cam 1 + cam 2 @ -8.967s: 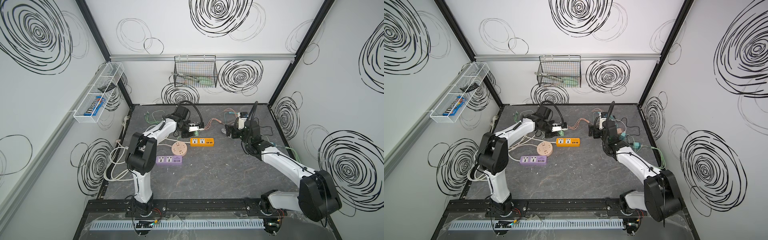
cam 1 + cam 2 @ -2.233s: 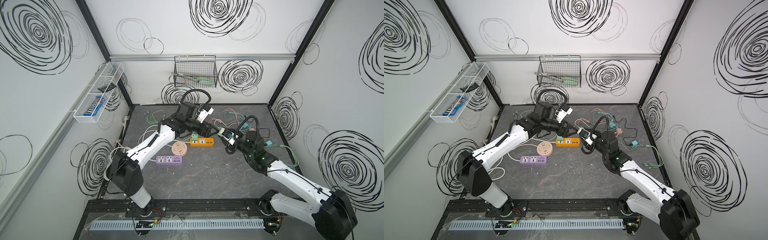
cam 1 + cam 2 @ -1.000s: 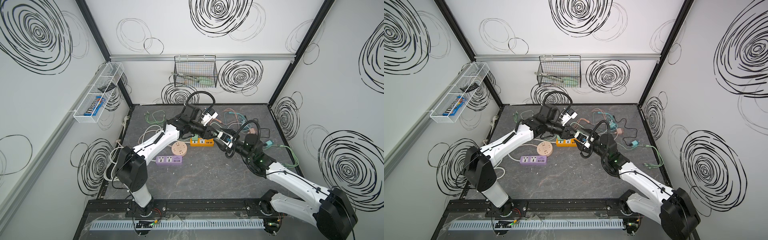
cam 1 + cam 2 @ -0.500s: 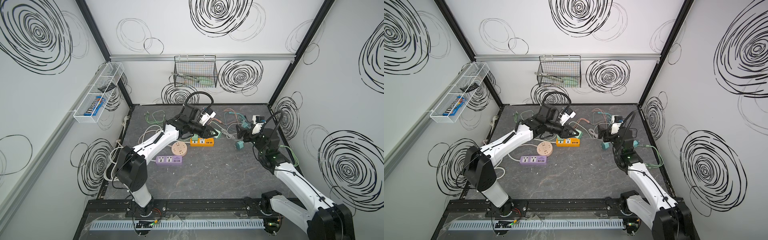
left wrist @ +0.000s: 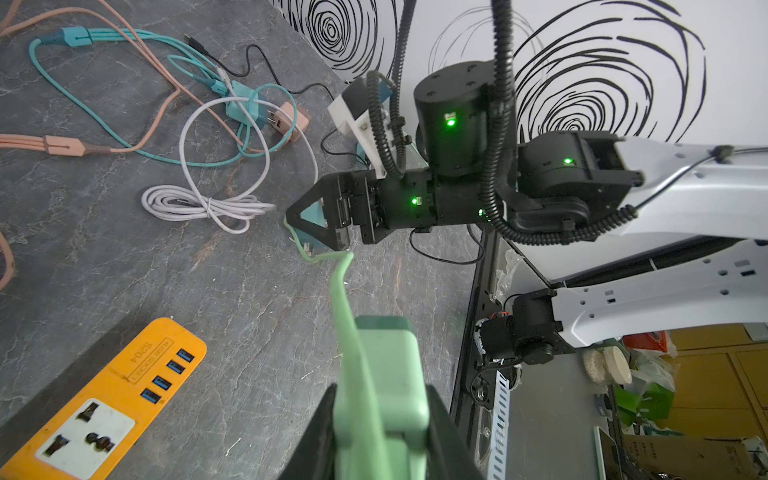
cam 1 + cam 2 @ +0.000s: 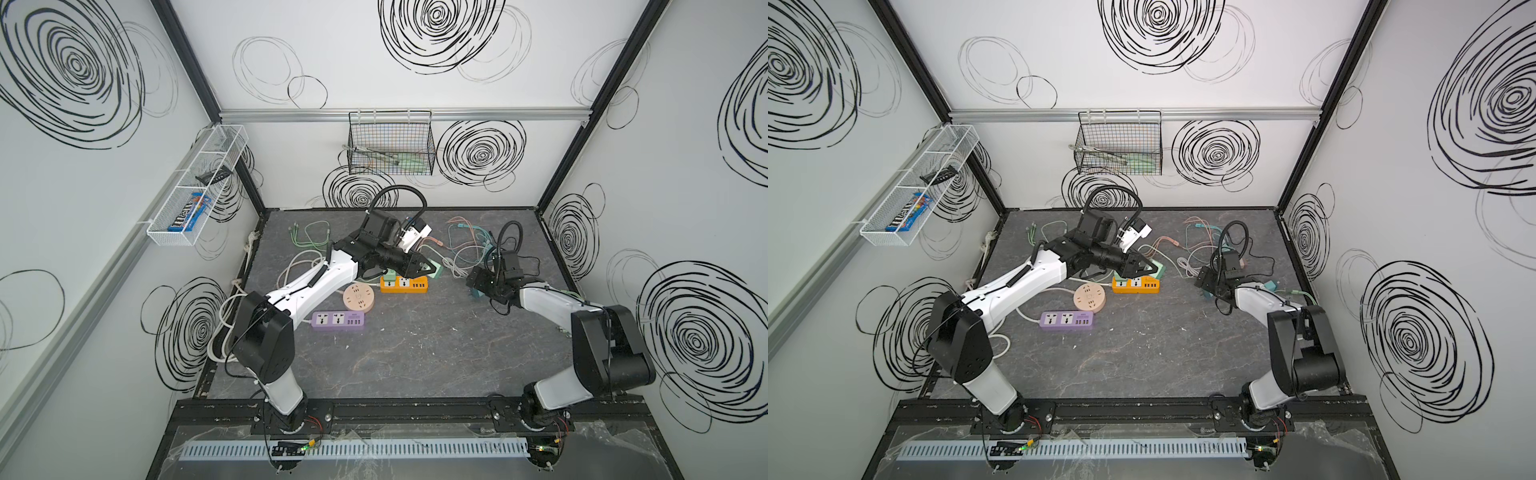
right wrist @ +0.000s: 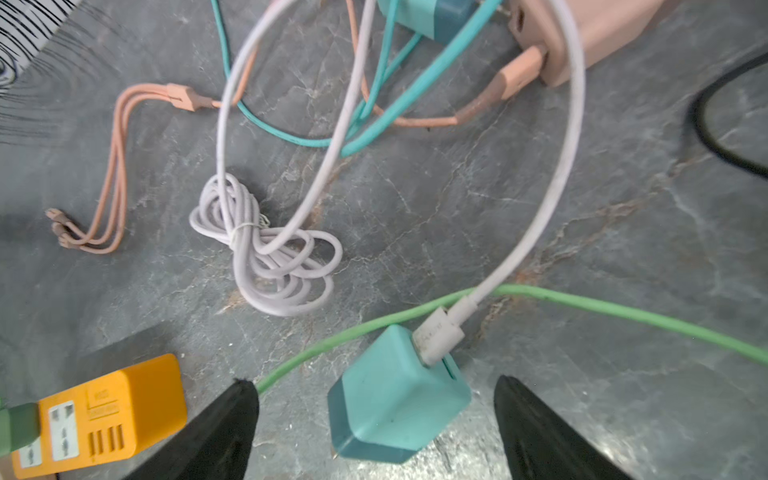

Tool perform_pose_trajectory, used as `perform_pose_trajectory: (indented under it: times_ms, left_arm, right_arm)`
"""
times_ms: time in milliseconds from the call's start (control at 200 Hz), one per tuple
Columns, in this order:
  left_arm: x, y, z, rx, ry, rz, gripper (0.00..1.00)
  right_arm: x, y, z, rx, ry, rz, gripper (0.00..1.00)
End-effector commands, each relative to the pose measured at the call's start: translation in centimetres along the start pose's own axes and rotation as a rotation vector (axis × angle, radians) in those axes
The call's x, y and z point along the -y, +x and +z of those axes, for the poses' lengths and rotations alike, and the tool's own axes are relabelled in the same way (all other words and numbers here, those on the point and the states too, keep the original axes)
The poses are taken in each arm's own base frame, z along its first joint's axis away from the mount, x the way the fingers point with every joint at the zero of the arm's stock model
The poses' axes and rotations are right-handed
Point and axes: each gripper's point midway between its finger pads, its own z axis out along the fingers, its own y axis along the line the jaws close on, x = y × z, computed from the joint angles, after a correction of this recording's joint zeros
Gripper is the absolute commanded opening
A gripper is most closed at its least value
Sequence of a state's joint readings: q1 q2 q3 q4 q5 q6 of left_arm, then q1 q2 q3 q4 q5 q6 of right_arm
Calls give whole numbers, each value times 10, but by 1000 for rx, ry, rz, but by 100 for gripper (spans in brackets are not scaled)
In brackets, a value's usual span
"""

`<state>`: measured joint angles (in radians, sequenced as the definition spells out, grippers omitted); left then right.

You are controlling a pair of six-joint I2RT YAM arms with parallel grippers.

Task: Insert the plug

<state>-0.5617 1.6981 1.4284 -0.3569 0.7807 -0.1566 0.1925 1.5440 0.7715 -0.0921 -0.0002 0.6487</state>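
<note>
My left gripper (image 6: 428, 269) (image 6: 1148, 269) is shut on a light green plug (image 5: 382, 374), held in the air just behind the right end of the orange power strip (image 6: 404, 284) (image 5: 104, 399). A green cable (image 5: 345, 291) trails from this plug across the table. My right gripper (image 7: 374, 382) (image 6: 473, 286) is open, its black fingers standing either side of a teal plug (image 7: 399, 399) (image 6: 476, 294) that lies tilted on the table with a white cable in it. Neither finger touches the teal plug.
A purple power strip (image 6: 338, 320) and a round beige socket (image 6: 359, 297) lie left of the orange one, which has a green block (image 6: 390, 274) at its left end. Teal, peach, white and black cables (image 7: 270, 257) and a peach plug (image 7: 582, 37) clutter the back right.
My right gripper has pulled away from the left gripper near the orange strip, swung to the right and come down open over the teal plug. The left gripper keeps the green plug.
</note>
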Motion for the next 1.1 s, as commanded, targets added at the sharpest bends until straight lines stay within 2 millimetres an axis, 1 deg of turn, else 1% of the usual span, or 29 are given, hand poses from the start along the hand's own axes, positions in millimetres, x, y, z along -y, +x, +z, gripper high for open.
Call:
perform_pose_trajectory:
  times_ms: [0,105,175,225,330,420,465,545,655,690,775,871,961,1036,1096]
  left_arm:
    - [12,-11,-12,49,21,61,0]
    - [12,-10,-13,46,25,63,0]
    - [12,-9,-14,45,31,63,0]
    - [13,-9,-14,44,38,66,0]
    - [10,-9,-18,48,29,63,0]
    - [1,-8,-21,53,-6,50,0]
    - [-6,-6,-23,54,-27,41,0]
    - [-18,-4,-26,59,-72,22,0]
    - [-36,5,-29,37,-142,1,0]
    - [-38,9,-29,21,-152,1,0]
    - [-38,21,-28,-16,-152,5,0]
    - [-40,32,-26,-49,-166,10,0]
    - [-48,39,-25,-67,-202,-1,0]
    - [-55,42,-25,-76,-239,-9,0]
    - [-64,40,-27,-70,-284,-22,0]
  right_arm:
    - [9,1,7,4,64,31,87]
    - [14,-1,12,23,90,20,78]
    - [18,1,16,27,103,17,74]
    - [19,2,19,24,110,12,69]
    - [18,4,21,12,101,-3,55]
    - [10,-2,10,42,54,-39,48]
    - [6,-9,0,74,33,-56,43]
    - [-1,-22,-18,130,5,-88,38]
    - [0,-46,-43,220,-23,-85,36]
    - [1,-54,-50,255,-27,-73,36]
    - [7,-71,-56,326,-36,-49,36]
    - [14,-87,-55,341,-40,-14,35]
    - [14,-98,-48,308,-62,6,36]
    - [13,-102,-41,253,-71,13,35]
    - [11,-101,-38,211,-80,10,35]
